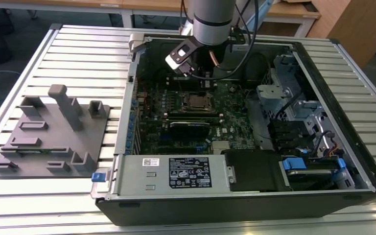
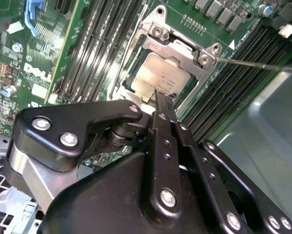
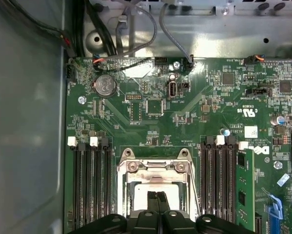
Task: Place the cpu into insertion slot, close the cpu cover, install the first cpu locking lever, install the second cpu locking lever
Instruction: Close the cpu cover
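Note:
The cpu (image 2: 158,78) lies flat in the insertion slot (image 3: 155,163), its pale metal top showing through the window of the cpu cover (image 2: 181,49), which lies down over it. My gripper (image 2: 161,98) hangs just above the cpu's edge, fingers pressed together, shut on nothing. In the first wrist view the gripper (image 3: 157,196) overlaps the cpu (image 3: 141,195). A thin locking lever (image 2: 258,64) sticks out from the socket's corner across the memory slots. In the exterior view the gripper (image 1: 201,83) reaches into the open computer case above the insertion slot (image 1: 193,101).
Long black memory slots (image 3: 89,185) flank the socket on both sides. A grey power supply box (image 1: 175,174) sits at the case's near side, and drive bays with cables (image 1: 293,103) on the exterior view's right. A grey fixture block (image 1: 51,137) stands on the slatted table.

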`<action>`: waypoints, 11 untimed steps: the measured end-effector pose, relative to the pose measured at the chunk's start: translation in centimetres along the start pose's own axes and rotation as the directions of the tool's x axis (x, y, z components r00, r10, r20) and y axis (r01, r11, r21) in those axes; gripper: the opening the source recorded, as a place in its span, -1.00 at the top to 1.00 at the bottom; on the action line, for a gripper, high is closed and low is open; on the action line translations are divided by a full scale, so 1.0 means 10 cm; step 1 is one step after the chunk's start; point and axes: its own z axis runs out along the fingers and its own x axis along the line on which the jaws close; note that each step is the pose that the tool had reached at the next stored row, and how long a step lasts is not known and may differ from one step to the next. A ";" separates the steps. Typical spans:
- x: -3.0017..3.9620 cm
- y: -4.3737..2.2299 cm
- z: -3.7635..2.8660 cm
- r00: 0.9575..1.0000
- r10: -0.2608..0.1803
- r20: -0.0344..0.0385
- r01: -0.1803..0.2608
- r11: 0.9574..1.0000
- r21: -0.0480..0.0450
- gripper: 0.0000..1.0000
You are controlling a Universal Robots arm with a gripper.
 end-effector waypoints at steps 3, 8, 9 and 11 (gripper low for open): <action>-0.001 -0.004 0.001 1.000 0.000 0.000 0.000 1.000 0.000 0.80; -0.001 -0.004 0.002 1.000 -0.001 0.000 0.001 1.000 0.000 0.80; -0.001 -0.004 0.002 1.000 -0.004 0.000 0.004 1.000 0.000 0.80; 0.000 -0.004 0.002 1.000 -0.024 0.000 0.024 1.000 0.000 0.80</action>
